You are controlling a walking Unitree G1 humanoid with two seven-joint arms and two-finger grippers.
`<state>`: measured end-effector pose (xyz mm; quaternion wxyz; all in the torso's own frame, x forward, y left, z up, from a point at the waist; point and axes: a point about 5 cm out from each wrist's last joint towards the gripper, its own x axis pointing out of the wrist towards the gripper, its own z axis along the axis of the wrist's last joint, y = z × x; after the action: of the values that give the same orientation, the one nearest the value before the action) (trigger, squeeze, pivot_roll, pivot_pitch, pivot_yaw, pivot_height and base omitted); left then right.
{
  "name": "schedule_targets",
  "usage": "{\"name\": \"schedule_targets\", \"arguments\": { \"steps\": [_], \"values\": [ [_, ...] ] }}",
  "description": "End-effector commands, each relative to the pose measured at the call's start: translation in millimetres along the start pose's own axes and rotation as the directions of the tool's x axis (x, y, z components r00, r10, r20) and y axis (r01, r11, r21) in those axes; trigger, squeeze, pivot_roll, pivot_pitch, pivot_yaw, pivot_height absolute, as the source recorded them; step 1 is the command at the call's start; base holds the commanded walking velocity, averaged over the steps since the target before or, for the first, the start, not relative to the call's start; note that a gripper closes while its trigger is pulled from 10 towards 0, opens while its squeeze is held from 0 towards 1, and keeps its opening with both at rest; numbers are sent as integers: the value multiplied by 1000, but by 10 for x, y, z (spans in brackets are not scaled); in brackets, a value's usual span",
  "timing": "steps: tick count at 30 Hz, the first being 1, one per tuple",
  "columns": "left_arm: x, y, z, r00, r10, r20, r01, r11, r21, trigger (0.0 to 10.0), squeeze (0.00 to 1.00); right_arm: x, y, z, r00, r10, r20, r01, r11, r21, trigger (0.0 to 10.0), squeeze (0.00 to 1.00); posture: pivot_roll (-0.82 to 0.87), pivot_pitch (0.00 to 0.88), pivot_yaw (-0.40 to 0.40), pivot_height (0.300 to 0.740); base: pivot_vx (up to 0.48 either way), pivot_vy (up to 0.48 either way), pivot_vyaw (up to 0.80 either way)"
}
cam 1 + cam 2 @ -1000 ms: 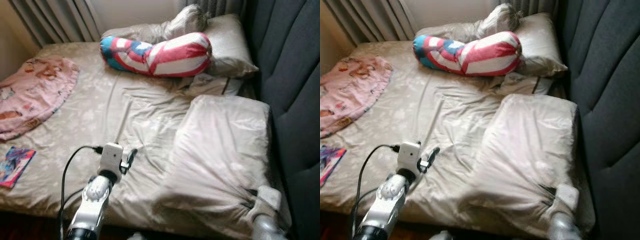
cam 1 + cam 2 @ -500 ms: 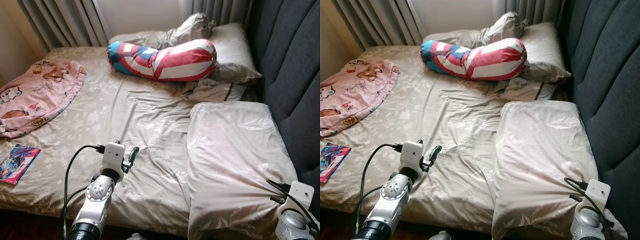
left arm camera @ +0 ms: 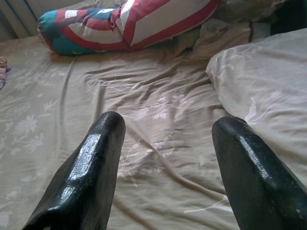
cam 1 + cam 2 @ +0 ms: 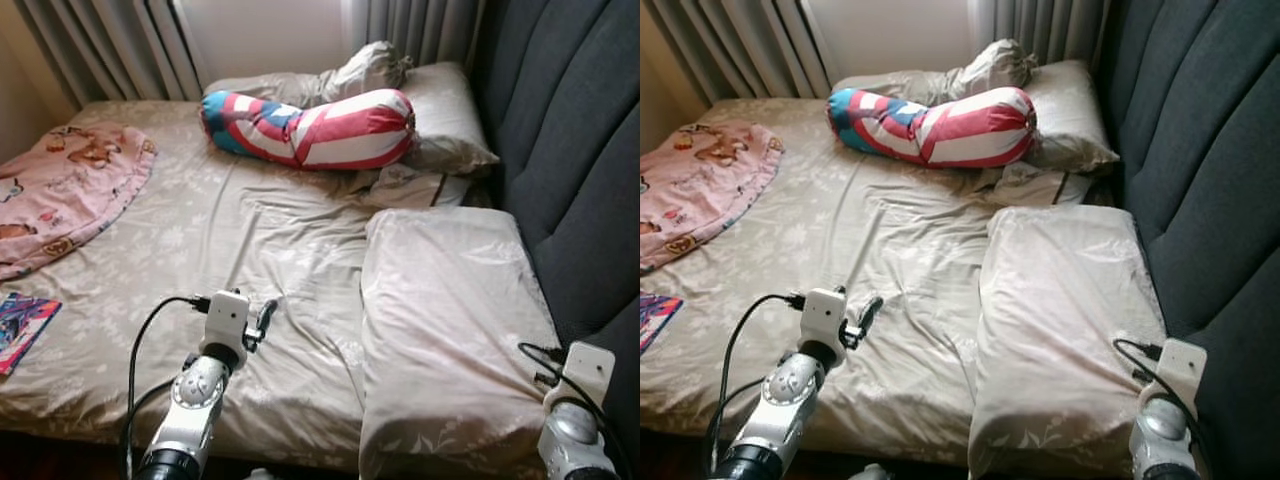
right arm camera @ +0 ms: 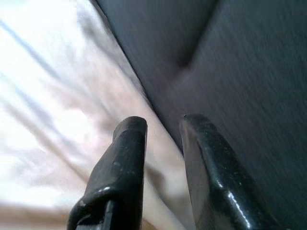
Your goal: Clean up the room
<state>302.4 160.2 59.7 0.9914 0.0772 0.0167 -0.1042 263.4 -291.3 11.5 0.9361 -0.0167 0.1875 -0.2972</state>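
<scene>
Left gripper [image 4: 262,322] hovers over the rumpled sheet [image 4: 250,230], much as before. Its wrist view shows fingers [image 3: 91,167] spread wide, empty. Right gripper [image 5: 163,132], by the pillow [image 4: 450,310] and headboard [image 5: 230,52], now looks slightly parted, apparently holding nothing: pillow likely just released.

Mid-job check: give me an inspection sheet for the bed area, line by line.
Surface: bed sheet, rumpled.
Job's things: large pillow by the headboard; striped bolster against far pillows; pink blanket at the left edge.
Clutter: magazine near the left front corner.
Grippers: left gripper open above the sheet; right gripper nearly closed, empty, between pillow and headboard.
Cables: black leads on both wrists.
Surroundings: curtains.
</scene>
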Motion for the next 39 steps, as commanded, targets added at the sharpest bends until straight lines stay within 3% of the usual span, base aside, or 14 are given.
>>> {"name": "schedule_targets", "arguments": {
  "steps": [1,7,11,14,15,17,21,31,35,39],
  "values": [
    [5,17,-12,1000,0,-5,0,1000,11,10000,0,-18,164,66,994,95,45,-97,994,48,10000,0,-91,43,36,691,0,0,0],
    [8,15,-24,1000,2,-8,-2,1000,6,10000,0,-121,572,108,946,313,86,-318,946,59,10000,0,-100,43,30,691,0,0,0],
    [9,22,-41,1000,4,-16,-4,1000,2,10000,0,-159,663,88,934,349,81,-354,934,52,10000,0,-97,41,32,691,0,0,0],
    [8,51,-92,999,22,-47,-24,999,-28,10000,0,-212,762,53,914,399,77,-404,912,71,10000,0,-92,37,32,691,0,0,0],
    [8,71,-116,998,35,-60,-38,998,-42,10000,0,-233,795,24,908,414,64,-417,909,28,10000,0,-91,37,31,700,0,0,0],
    [-7,118,-193,992,71,-105,-80,993,-82,10000,0,-261,833,-3,897,439,58,-441,897,33,10000,0,-96,28,32,715,0,0,0],
    [-46,159,-304,980,108,-165,-131,983,-129,10000,0,-274,833,-56,890,456,30,-457,889,44,10000,0,-101,19,32,740,0,0,0],
    [-201,159,-624,932,128,-339,-196,965,-173,10000,0,-386,824,-365,866,485,-120,-488,873,3,10000,0,-103,0,21,740,0,0,0],
    [-299,106,-775,895,117,-430,-207,964,-169,10000,0,-445,777,-539,854,475,-212,-487,874,-2,10000,0,-103,0,12,740,0,0,0],
    [-463,64,-964,831,129,-540,-253,954,-161,10000,0,-536,688,-759,839,446,-313,-472,882,-8,10000,0,-103,0,1,740,0,0,0]
  ]
}}
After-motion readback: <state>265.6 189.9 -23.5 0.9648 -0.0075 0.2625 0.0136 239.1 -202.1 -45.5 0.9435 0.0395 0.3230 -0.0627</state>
